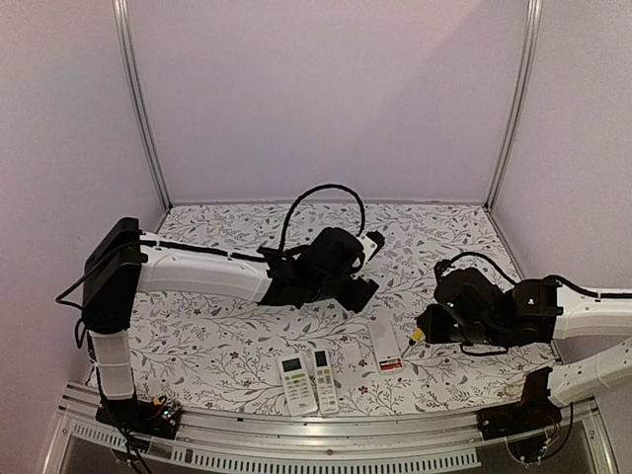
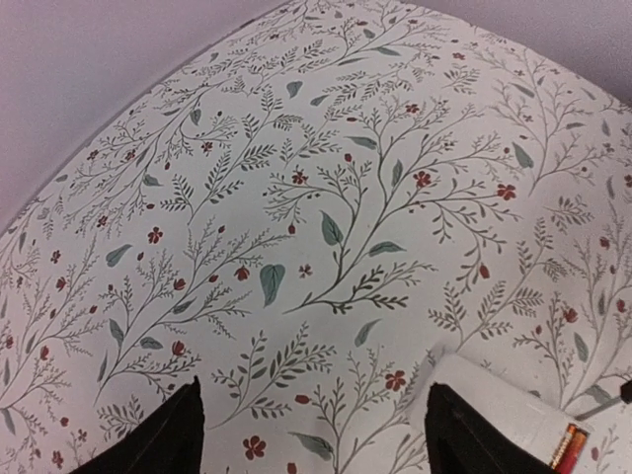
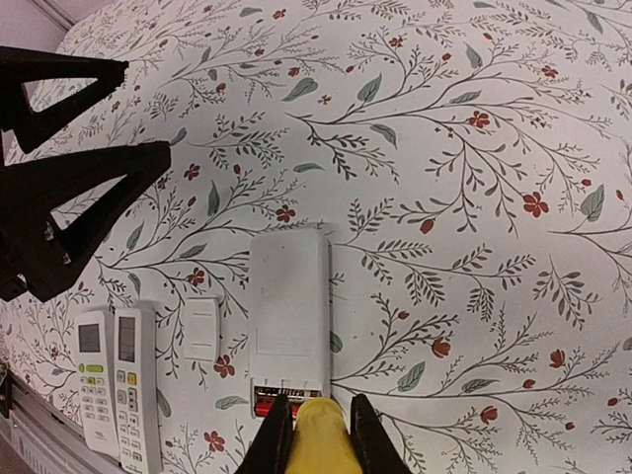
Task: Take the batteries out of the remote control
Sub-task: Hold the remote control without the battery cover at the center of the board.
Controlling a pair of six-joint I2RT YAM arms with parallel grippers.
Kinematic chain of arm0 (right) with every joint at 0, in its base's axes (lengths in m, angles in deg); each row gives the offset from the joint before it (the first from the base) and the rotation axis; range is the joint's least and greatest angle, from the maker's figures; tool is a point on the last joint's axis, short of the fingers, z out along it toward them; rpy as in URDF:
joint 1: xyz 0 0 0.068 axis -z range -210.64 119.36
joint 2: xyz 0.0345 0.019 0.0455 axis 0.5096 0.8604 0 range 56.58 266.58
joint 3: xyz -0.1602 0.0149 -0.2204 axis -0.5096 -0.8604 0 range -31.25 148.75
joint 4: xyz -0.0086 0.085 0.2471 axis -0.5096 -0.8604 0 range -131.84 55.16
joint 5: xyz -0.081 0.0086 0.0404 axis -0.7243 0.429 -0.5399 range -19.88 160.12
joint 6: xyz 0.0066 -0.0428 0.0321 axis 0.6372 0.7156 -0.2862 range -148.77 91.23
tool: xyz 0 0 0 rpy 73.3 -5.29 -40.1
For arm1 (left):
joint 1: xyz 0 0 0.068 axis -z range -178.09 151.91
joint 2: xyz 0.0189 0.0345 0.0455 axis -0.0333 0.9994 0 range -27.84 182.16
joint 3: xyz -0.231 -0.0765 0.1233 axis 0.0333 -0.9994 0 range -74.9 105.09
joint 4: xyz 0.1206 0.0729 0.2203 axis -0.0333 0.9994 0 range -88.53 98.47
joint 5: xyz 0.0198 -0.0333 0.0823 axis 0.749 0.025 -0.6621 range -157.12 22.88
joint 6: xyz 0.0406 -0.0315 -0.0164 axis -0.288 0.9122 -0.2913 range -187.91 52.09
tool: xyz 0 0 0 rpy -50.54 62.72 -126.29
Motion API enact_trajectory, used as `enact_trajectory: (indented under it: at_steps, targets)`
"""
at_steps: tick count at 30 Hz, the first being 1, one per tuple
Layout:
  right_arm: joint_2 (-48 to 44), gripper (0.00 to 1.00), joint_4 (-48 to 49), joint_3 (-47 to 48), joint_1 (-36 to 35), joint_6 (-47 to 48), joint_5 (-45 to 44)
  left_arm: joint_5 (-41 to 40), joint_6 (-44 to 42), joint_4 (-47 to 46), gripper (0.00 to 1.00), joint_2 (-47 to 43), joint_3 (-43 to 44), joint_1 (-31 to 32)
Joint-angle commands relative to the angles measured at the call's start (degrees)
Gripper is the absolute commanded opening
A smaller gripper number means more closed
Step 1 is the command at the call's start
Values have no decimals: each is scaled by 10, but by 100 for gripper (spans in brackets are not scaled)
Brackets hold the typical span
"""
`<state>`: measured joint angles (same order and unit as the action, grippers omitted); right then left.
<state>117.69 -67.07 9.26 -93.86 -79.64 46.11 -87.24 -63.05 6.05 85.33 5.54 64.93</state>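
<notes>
— What sits nearest the edge?
— Two face-up remotes (image 3: pixel 133 380) side by side on the desk (image 3: pixel 474 197), a loose battery cover (image 3: pixel 201 329) just beside them.
— And the batteries (image 3: pixel 281 399)?
— Red-orange, lying in the open bay at the near end of the face-down remote (image 3: pixel 288 311). The right pincer (image 3: pixel 314 420) is clamped on a yellow-handled screwdriver (image 3: pixel 321 439) right at that bay.
— The left pincer (image 2: pixel 311 425)?
— Farther back, above the desk, fingers spread wide, gripping nothing.

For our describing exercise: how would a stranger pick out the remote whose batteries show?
Scan the front edge of the table. It is the rightmost remote, by the yellow screwdriver in the right hand. Unlike the two face-up remotes, it lies face down, red batteries exposed.
</notes>
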Motion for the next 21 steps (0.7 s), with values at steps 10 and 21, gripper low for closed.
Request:
enact_trajectory:
  at_steps: [10,21]
  targets:
    - [47,0,-84,66,-52,-82,-66,115,119,44,78,67,59,-13]
    - [96,0,-106,88,-66,-127,-88,81,83,64,78,130,109,9]
